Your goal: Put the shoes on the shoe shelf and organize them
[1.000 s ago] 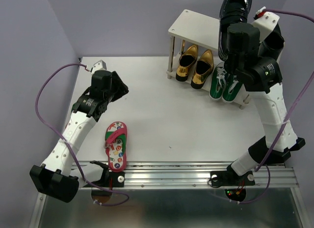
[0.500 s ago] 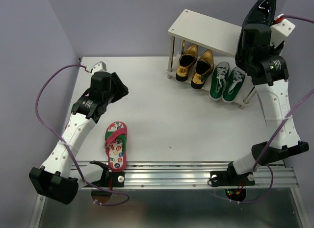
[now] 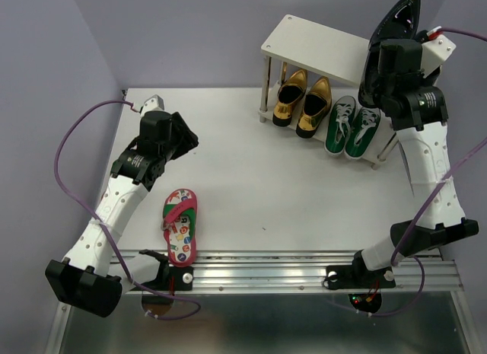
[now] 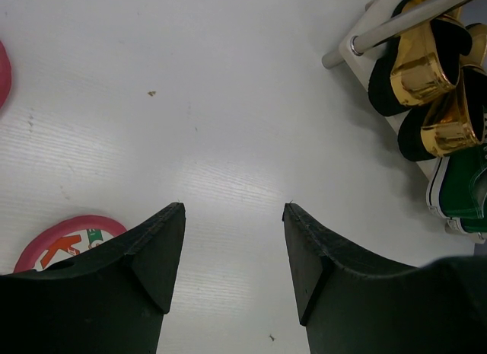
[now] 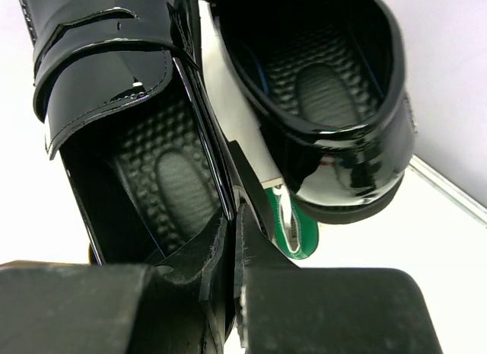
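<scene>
My right gripper (image 5: 236, 217) is shut on the side wall of a glossy black loafer (image 5: 114, 80) and holds it down on top of the right end of the shoe shelf (image 3: 312, 42). The loafer points up in the top view (image 3: 402, 15). A second black loafer (image 5: 335, 80) lies close beside it. Gold loafers (image 3: 304, 99) and green sneakers (image 3: 351, 125) stand under the shelf's top board. One red-pink flip-flop (image 3: 180, 224) lies on the table near the front left. My left gripper (image 4: 234, 209) is open and empty, above the table beyond the flip-flop (image 4: 65, 236).
The shelf's thin metal leg (image 4: 403, 19) stands next to the gold loafers (image 4: 426, 72). A green sneaker (image 4: 460, 190) is at the left wrist view's right edge. Purple walls close the back and left. A metal rail (image 3: 304, 266) runs along the table's near edge.
My right arm has swung to the right with the black loafer and turned it toe-up on the shelf's right end. The left arm has not moved.
</scene>
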`<action>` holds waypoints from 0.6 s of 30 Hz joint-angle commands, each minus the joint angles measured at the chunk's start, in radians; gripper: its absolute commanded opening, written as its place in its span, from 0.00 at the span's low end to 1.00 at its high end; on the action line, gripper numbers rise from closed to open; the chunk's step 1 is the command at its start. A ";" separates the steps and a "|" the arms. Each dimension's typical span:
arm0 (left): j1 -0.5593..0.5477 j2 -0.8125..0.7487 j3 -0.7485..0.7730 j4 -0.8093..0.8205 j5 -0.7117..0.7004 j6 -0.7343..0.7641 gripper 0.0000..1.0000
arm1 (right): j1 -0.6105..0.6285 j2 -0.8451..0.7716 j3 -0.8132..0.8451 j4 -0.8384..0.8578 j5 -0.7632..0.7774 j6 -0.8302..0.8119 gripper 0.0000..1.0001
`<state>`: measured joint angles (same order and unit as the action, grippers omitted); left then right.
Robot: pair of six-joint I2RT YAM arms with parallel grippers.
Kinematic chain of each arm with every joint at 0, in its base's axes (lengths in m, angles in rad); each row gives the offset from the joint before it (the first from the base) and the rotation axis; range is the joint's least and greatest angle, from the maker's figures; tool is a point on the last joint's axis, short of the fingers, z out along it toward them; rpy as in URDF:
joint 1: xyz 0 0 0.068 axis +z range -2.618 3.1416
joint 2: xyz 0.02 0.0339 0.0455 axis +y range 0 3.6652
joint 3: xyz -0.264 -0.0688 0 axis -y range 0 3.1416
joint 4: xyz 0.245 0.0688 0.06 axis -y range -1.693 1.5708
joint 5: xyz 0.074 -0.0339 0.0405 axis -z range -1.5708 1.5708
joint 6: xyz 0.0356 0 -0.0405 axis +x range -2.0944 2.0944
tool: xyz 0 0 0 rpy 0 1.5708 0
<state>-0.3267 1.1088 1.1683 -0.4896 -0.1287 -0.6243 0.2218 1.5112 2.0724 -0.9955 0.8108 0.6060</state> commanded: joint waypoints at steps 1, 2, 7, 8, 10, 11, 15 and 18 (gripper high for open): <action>0.005 -0.012 -0.010 0.036 0.009 0.021 0.65 | -0.028 -0.057 0.006 0.136 0.024 0.061 0.01; 0.006 -0.013 -0.013 0.036 0.009 0.021 0.65 | -0.029 -0.057 0.005 0.136 0.015 0.067 0.01; 0.008 -0.013 -0.016 0.037 0.009 0.023 0.65 | -0.058 -0.052 -0.009 0.136 -0.002 0.093 0.01; 0.009 -0.015 -0.016 0.037 0.009 0.024 0.65 | -0.058 -0.048 -0.009 0.136 -0.010 0.098 0.01; 0.009 -0.015 -0.013 0.034 0.009 0.026 0.65 | -0.067 -0.043 -0.003 0.138 -0.024 0.100 0.01; 0.011 -0.017 -0.013 0.036 0.009 0.026 0.65 | -0.067 -0.040 0.002 0.138 -0.033 0.100 0.01; 0.012 -0.015 -0.010 0.031 0.014 0.031 0.65 | -0.076 -0.052 -0.003 0.175 -0.085 0.075 0.39; 0.014 -0.017 -0.007 0.031 0.015 0.031 0.65 | -0.076 -0.075 -0.035 0.228 -0.125 0.055 0.46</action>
<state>-0.3199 1.1091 1.1542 -0.4831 -0.1196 -0.6144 0.1562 1.4933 2.0445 -0.9192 0.7258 0.6643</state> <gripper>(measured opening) 0.650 0.448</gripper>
